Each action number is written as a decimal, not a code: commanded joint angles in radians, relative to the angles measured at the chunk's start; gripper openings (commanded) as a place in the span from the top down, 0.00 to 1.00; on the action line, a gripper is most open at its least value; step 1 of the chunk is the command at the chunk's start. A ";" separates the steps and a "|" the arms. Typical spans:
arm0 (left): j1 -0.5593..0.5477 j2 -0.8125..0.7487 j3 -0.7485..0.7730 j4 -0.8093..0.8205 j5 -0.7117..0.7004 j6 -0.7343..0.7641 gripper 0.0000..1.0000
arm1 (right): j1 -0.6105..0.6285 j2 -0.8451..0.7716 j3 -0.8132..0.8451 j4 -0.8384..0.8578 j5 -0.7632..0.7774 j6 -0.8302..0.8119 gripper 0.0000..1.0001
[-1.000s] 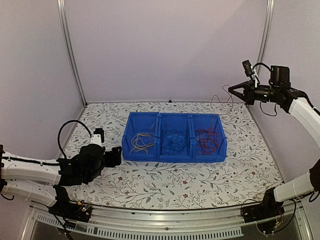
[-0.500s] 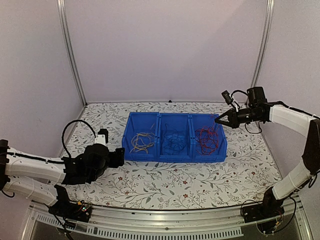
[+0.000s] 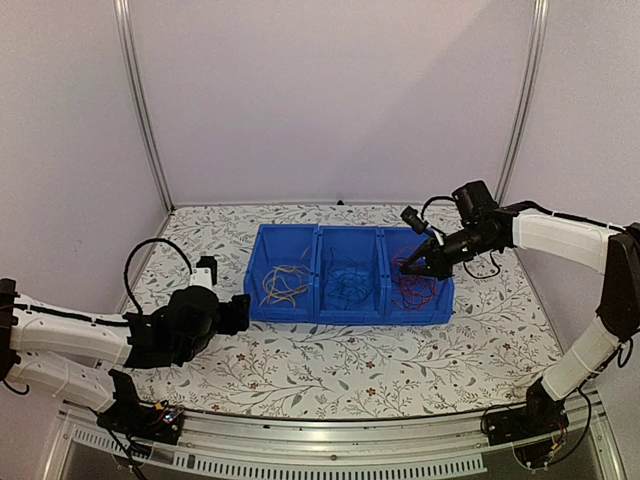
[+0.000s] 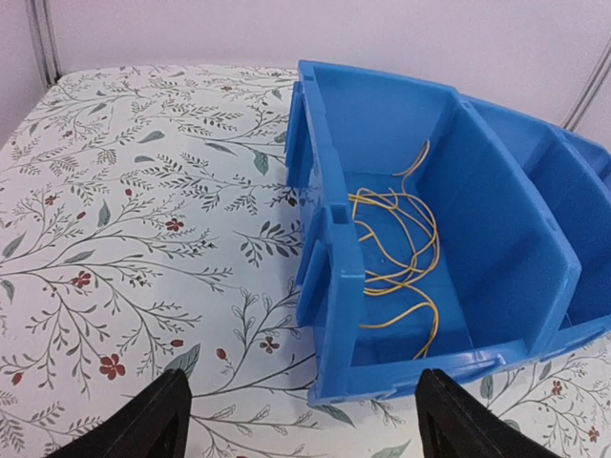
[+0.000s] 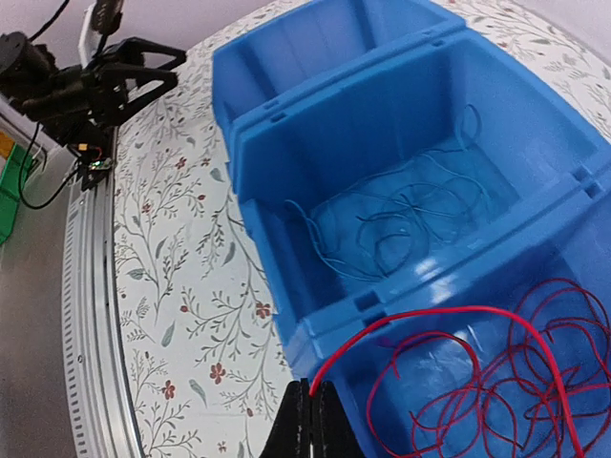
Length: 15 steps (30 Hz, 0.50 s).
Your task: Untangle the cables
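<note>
Right gripper has dropped a lot: a second ago it was high by the right rear post, half a second ago level with the bin's right rim, and now it is low over the right compartment of the blue bin. In the right wrist view its tips are clamped together on a single red strand. That strand arcs away into the pile of red cables lying in that same compartment. Dark blue cables sit in the middle compartment and yellow-tan cables in the left one, same as before. Left gripper is above the table, just beside the bin's left end, barely nudged closer than a second ago. In the left wrist view its fingers are spread wide and hold nothing. Bin has not shifted.
</note>
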 commanded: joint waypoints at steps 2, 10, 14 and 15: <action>0.006 0.019 0.036 -0.002 -0.004 0.004 0.17 | 0.123 -0.024 0.034 -0.120 -0.023 -0.112 1.00; 0.005 0.033 0.021 -0.003 0.005 -0.025 0.17 | 0.041 -0.029 0.045 -0.098 0.073 -0.098 1.00; 0.006 0.039 0.023 0.001 0.006 -0.026 0.17 | -0.009 -0.002 0.052 -0.048 0.112 -0.066 1.00; 0.006 0.042 0.024 0.003 0.007 -0.025 0.17 | -0.008 0.013 0.052 -0.038 0.134 -0.064 1.00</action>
